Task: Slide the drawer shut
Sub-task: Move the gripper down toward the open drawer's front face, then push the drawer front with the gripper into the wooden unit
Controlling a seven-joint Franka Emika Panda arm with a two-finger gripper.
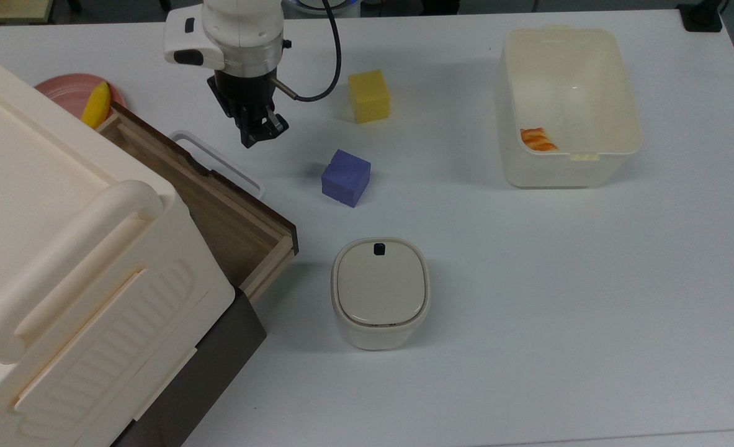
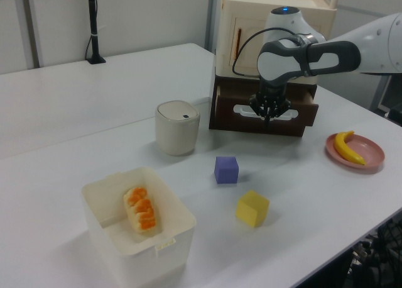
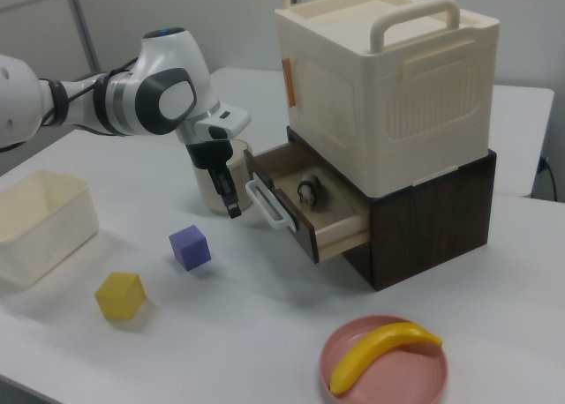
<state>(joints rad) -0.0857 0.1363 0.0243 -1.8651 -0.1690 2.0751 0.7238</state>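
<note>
Drawer stands pulled out of the dark brown cabinet at the top view's left, its dark front panel and white loop handle facing the open table. A small dark round object lies on its wood-grain floor, seen in the right view. A cream plastic box with handles on top sits on the cabinet.

The gripper hangs pointing down, just in front of the handle and near it; in the right view it sits to the handle's left with a gap between them, touching nothing. Its fingers look close together with nothing held.

A purple cube rests on the table to the top view's right of the handle, and a yellow cube lies farther up that view. A beige lidded container stands near the drawer's corner. A translucent white bin at the top view's right holds an orange-and-white piece of food. A pink plate with a banana on it sits beside the cabinet.
</note>
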